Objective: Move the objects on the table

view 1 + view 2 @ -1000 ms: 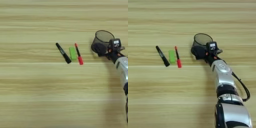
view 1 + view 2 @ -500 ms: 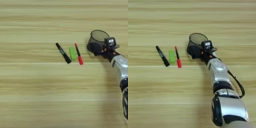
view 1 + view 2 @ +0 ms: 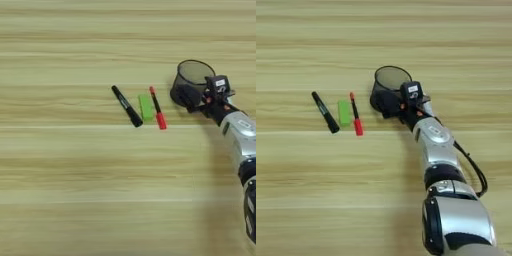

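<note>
Right eye view gives us the fullest look at our arm (image 3: pixel 437 150) — it reaches up from the bottom edge to the cup (image 3: pixel 387 90), a black mesh one standing upright on the table (image 3: pixel 384 210), right of centre. Our gripper (image 3: pixel 390 104) sits low against the cup's near wall, and its dark fingers merge with the dark mesh; they are spread, not pressed together, but we cannot tell whether they are pinching the wall.

Just left of the cup lie three small things in a row, all at a slight slant: the red marker (image 3: pixel 355 119) nearest, close to the cup but apart from it, then the green block (image 3: pixel 344 112) just beside the marker, then the black marker (image 3: pixel 325 119) a little further left. None of them touches our gripper. No other marker shows in either view.

We judge that the step in hand is the cup: we are at it, either taking hold or nudging it, and nothing tells us where it is meant to go. The next move calls for a sure hold on the wall before any lift or slide, since a light mesh cup held low may tip. It also calls for care toward the left, where the red marker lies close enough to be knocked if the cup travels that way.
</note>
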